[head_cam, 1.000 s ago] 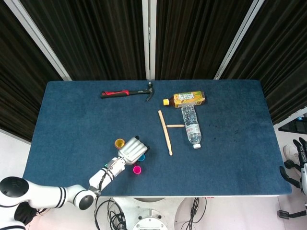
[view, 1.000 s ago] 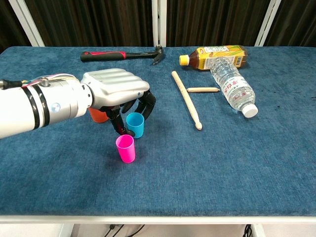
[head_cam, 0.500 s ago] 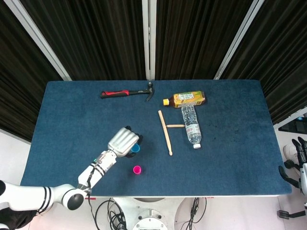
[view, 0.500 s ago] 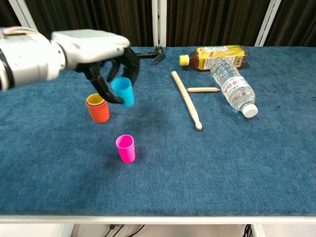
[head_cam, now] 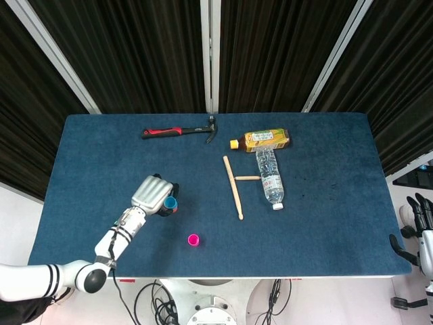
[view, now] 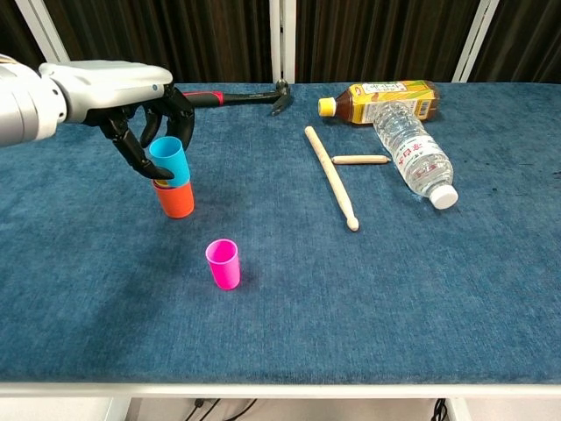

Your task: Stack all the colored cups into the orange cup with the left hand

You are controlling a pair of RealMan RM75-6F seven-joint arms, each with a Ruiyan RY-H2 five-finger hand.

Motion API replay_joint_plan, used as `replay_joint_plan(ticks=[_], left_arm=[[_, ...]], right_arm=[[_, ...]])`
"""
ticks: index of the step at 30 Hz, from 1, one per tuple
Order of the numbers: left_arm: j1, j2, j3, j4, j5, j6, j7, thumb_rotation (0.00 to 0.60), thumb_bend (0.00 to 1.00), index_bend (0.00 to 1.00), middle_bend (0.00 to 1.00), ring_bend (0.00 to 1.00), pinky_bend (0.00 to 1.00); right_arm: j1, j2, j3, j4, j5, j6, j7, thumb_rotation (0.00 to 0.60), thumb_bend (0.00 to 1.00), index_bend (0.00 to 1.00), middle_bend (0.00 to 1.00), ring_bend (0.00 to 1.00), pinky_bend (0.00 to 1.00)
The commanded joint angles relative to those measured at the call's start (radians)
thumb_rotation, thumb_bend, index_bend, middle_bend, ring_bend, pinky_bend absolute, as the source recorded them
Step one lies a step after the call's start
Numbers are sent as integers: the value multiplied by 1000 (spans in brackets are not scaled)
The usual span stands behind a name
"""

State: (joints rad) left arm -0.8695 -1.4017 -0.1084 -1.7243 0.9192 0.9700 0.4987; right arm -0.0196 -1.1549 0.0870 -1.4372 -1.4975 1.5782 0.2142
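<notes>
Nearest us, short of our fingers, a pink cup (view: 223, 263) stood alone. Our left hand (view: 118, 92) pinched the blue cup (view: 169, 160), its base inside the orange cup (view: 175, 199). Beyond our fingers lay a hammer (view: 219, 96).

The blue cup mostly covers the orange cup (view: 175, 199) in the head view. At 4 o'clock there, the frame edge crops the right hand (head_cam: 418, 230), its finger pose unclear.
</notes>
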Motion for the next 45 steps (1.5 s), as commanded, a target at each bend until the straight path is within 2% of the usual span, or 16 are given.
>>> replay_joint_plan(ticks=[1,16,20,22,25,28,33,38,45], left_arm=[[6,3,0,7,7,1,-12,600,243,516,546,567,344],[13,3,8,18,12,-6,-11,600,243,496,535,564,343],[14,-8,10,31,15,-9,-13,600,239,386,453,518,338],[15,-11,9,34,19,-4,-13,600,237,293,374,461,331],[22,-6,7,23,31,9,-17,600,237,238,313,393,311],[26,4,10,5,45,23,-7,600,233,232,304,363,280],[36,39,18,-85,111,54,9,600,225,233,307,362,284],[57,73,58,-196,211,87,47,600,213,240,322,362,288],[86,29,105,-225,277,105,77,600,209,257,322,362,293]], right_arm=[[1,1,1,-2,3,-3,-2,600,257,0,0,0,0],[7,3,-1,-10,-1,-8,-14,600,256,0,0,0,0],[7,5,-2,-11,2,-12,-14,600,256,0,0,0,0],[6,5,-2,-11,3,-12,-14,600,256,0,0,0,0],[6,6,-1,-10,3,-9,-11,600,257,0,0,0,0],[7,7,0,-10,4,-11,-9,600,257,0,0,0,0],[7,9,2,-12,-2,-3,-9,600,256,0,0,0,0],[0,14,5,-13,0,12,2,600,256,0,0,0,0],[-6,14,1,-9,-9,24,8,600,257,0,0,0,0]])
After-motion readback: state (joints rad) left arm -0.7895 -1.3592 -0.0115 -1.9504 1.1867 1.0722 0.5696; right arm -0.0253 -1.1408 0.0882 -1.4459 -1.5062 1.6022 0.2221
